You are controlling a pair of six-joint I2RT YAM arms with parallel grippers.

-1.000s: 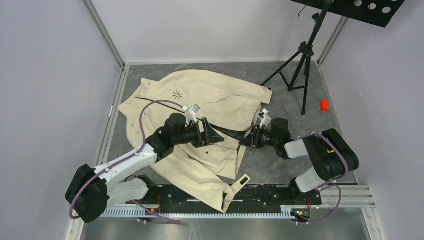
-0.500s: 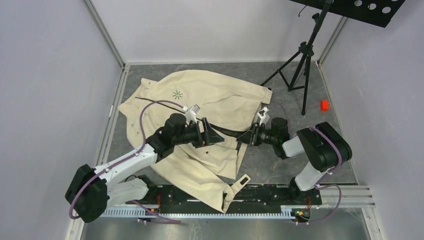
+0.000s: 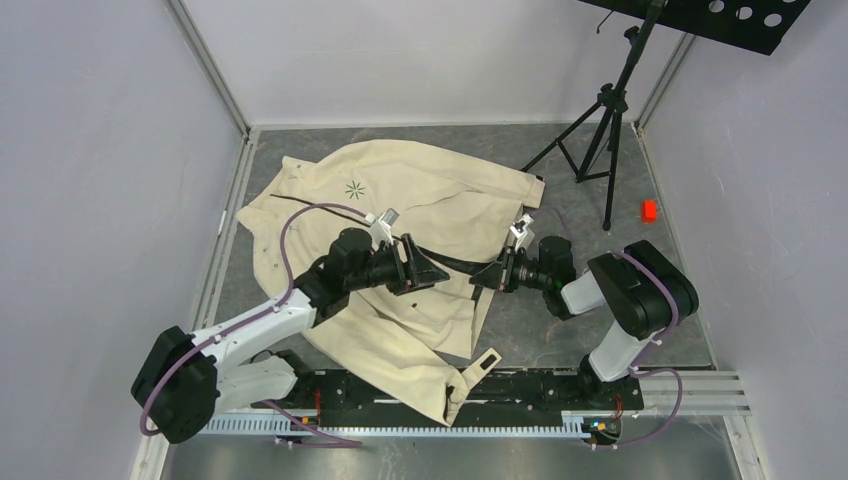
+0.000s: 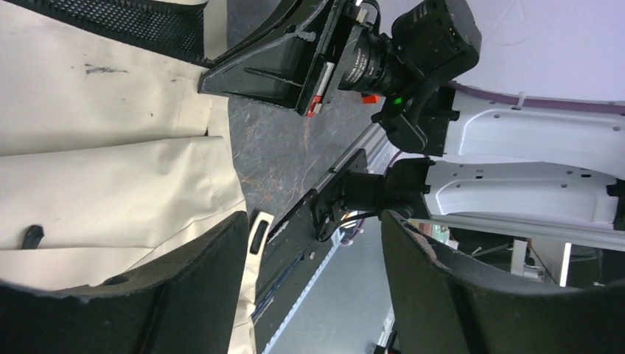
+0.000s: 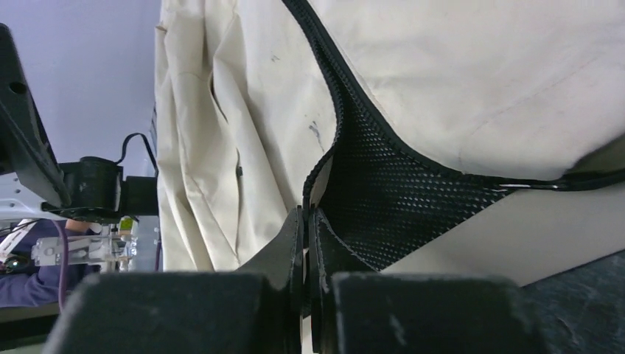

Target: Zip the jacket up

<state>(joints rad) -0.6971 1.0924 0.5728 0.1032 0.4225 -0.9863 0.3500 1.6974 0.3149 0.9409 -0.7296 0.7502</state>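
The cream jacket lies spread on the grey table, its front open, with a dark zipper edge and black mesh lining showing. My left gripper hovers open over the jacket's middle; nothing sits between its fingers. Just to its right, my right gripper is at the open front edge. In the right wrist view its jaws are pressed together on the thin dark edge of the jacket. The zipper pull is not visible.
A black tripod stand rises at the back right, and a small red object lies beside it. The arms' mounting rail runs along the near edge, where a jacket sleeve cuff reaches it. Enclosure walls stand on three sides.
My right gripper has closed on the jacket's open edge. The left gripper has stayed in place, its fingers a little narrower.
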